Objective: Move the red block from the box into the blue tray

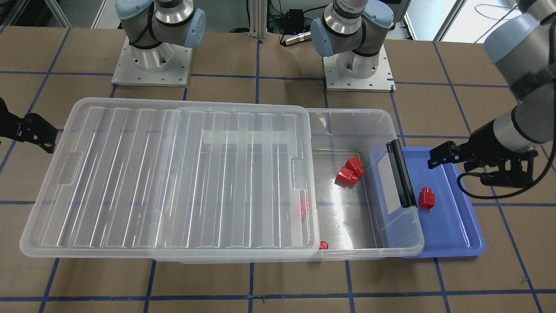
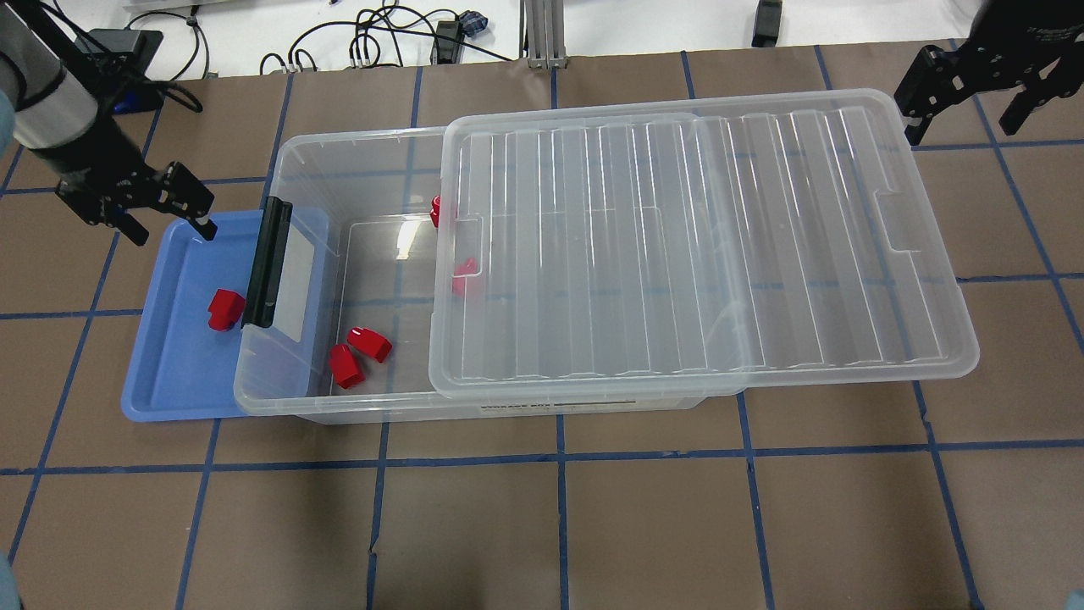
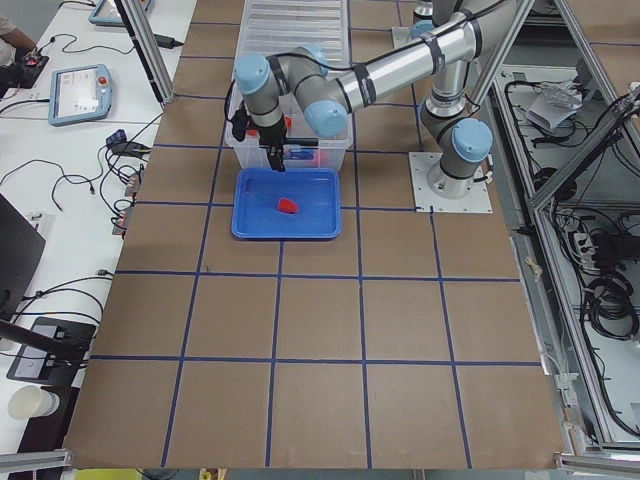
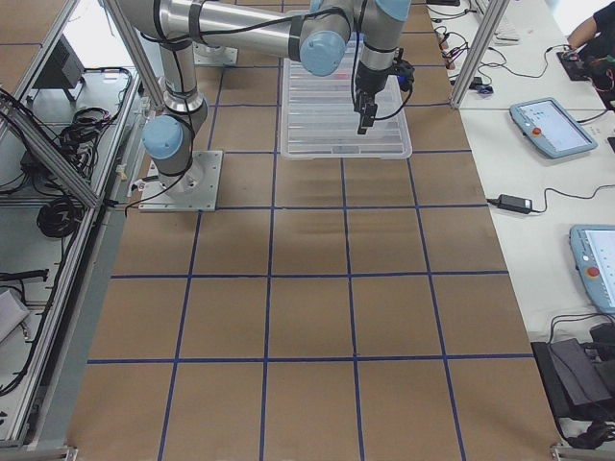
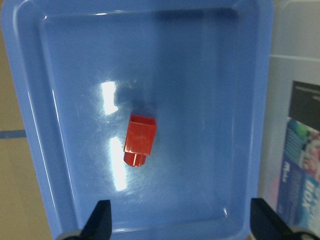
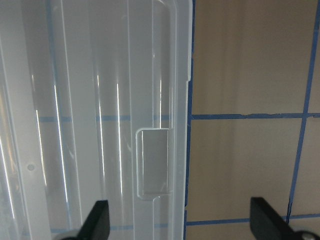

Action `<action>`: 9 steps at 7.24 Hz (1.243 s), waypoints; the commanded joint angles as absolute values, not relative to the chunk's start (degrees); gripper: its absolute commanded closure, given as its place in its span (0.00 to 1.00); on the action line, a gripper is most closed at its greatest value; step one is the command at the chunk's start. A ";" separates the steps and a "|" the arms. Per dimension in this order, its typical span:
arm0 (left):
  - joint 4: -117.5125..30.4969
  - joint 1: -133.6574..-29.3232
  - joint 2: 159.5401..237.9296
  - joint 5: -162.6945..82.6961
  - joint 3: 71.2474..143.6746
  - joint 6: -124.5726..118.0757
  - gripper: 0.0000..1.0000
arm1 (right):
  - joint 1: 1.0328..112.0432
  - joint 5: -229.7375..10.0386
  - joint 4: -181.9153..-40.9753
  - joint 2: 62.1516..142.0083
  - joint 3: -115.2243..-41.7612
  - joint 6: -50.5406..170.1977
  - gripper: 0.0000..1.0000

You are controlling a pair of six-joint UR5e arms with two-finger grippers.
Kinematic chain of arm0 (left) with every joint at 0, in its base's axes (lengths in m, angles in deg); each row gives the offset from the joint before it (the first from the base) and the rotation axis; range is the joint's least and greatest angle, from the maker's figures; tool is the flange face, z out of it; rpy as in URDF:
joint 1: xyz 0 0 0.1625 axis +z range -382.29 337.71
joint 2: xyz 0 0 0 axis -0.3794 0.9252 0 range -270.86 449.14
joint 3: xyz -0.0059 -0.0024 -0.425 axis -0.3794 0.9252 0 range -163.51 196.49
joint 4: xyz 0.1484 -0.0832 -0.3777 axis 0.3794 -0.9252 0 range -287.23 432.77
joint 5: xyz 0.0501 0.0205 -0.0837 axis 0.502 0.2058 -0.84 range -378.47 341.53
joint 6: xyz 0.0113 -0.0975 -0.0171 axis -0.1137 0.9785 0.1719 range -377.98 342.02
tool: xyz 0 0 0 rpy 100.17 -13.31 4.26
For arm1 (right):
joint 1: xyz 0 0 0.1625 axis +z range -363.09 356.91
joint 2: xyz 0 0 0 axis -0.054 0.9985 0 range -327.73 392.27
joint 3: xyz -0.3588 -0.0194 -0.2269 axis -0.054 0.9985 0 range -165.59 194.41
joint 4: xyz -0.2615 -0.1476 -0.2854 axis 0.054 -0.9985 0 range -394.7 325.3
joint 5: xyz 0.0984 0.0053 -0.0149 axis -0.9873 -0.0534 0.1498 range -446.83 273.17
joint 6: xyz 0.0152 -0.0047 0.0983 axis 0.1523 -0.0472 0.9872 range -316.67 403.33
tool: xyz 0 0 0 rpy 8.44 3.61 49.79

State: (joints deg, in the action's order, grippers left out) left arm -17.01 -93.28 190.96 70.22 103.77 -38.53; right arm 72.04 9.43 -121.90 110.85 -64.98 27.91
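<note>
One red block [image 1: 426, 198] [image 2: 225, 308] [image 5: 140, 139] lies in the blue tray [image 1: 456, 226] [image 2: 174, 373] [image 5: 200, 75]. My left gripper [image 2: 168, 227] [image 5: 182, 222] hovers open and empty above the tray's far side. The clear box [image 1: 404, 243] [image 2: 288, 169] stands beside the tray, its latch end over the tray's rim. Its lid [image 1: 173, 174] [image 2: 677, 254] is slid aside, leaving that end open. Two red blocks [image 1: 352, 170] [image 2: 360, 352] lie on the bared floor; two more [image 2: 461, 278] show at the lid's edge. My right gripper [image 2: 961, 123] [image 6: 181, 222] is open above the lid's far end.
The black latch handle [image 1: 402, 171] [image 2: 268, 261] stands upright between tray and box opening. The lid overhangs the box on my right side. The brown table top [image 2: 559, 525] carries blue tape lines. Both arm bases [image 1: 152, 65] stand behind the box.
</note>
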 commanded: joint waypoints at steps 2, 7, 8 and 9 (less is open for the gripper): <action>-20.92 -107.87 184.35 70.39 99.02 -27.05 0.00 | 70.39 13.42 -122.94 108.83 -67.23 27.86 0.00; -18.64 -109.13 179.58 70.13 102.18 -26.33 0.00 | 65.12 14.60 -122.77 106.54 -68.38 26.89 0.00; -18.11 -109.13 179.41 70.13 102.79 -26.33 0.00 | 64.76 14.60 -122.94 106.63 -68.99 26.89 0.00; -17.32 -109.04 179.32 70.21 102.89 -26.33 0.00 | 64.67 14.69 -123.64 106.54 -69.34 26.89 0.00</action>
